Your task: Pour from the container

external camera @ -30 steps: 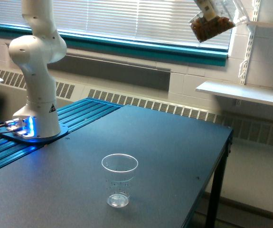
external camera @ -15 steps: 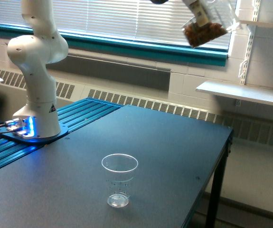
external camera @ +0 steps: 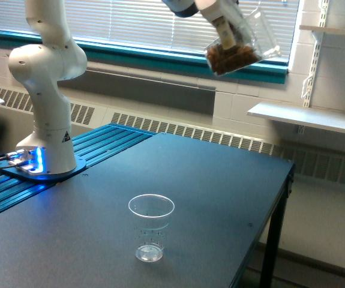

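High at the top centre of the exterior view, my gripper (external camera: 225, 27) is shut on the container (external camera: 242, 45), a clear rounded plastic cup. It is tilted with its mouth toward the exterior view's right, and brown pieces lie in its lower part. A smaller, tapered clear cup (external camera: 150, 227) with dotted marks stands upright and empty on the dark table (external camera: 220, 198), well below the container and toward the exterior view's left of it. One of the gripper's fingers shows plainly against the container's near side.
The arm's white base (external camera: 47, 114) stands at the exterior view's left on a blue ribbed plate (external camera: 106, 141). The table's edge (external camera: 283, 198) drops off at the right. White shelves (external camera: 307, 117) hang on the wall behind, under a window with blinds.
The gripper has carried the container toward the exterior view's left and downward, from the top right corner toward the top centre. The small cup has not moved.
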Action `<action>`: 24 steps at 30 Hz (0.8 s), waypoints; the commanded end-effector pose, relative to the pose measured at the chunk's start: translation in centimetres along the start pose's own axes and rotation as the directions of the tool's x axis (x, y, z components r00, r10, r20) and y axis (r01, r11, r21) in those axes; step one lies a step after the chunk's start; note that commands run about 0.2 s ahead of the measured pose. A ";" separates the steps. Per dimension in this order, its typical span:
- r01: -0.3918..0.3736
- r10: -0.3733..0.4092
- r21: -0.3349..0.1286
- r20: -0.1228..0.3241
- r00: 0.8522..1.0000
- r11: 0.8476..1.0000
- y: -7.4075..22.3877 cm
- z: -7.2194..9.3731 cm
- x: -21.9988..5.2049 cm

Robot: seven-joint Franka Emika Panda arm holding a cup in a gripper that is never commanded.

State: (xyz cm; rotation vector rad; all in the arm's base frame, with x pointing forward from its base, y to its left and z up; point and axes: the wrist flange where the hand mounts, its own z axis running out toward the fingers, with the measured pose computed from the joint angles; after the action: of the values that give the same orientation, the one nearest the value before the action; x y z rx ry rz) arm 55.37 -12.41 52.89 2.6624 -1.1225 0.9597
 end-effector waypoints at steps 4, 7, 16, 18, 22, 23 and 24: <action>-0.073 0.072 -0.026 -0.018 0.997 0.997 2.4 -0.1 -1.4; -0.084 0.084 -0.038 -0.010 0.996 0.996 3.2 0.0 -1.9; -0.118 0.119 -0.077 0.014 0.993 0.990 5.1 1.0 -3.3; -0.120 0.122 -0.090 0.025 0.992 0.989 5.5 1.3 -3.6; -0.134 0.139 -0.112 0.040 0.989 0.985 5.9 2.0 -4.3; -0.139 0.144 -0.118 0.042 0.989 0.983 6.0 2.3 -4.5; -0.141 0.148 -0.126 0.045 0.988 0.982 6.1 2.5 -4.7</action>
State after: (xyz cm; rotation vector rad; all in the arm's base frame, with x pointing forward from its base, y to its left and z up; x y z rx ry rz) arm 50.45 -14.54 48.01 2.5866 -1.2879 0.8360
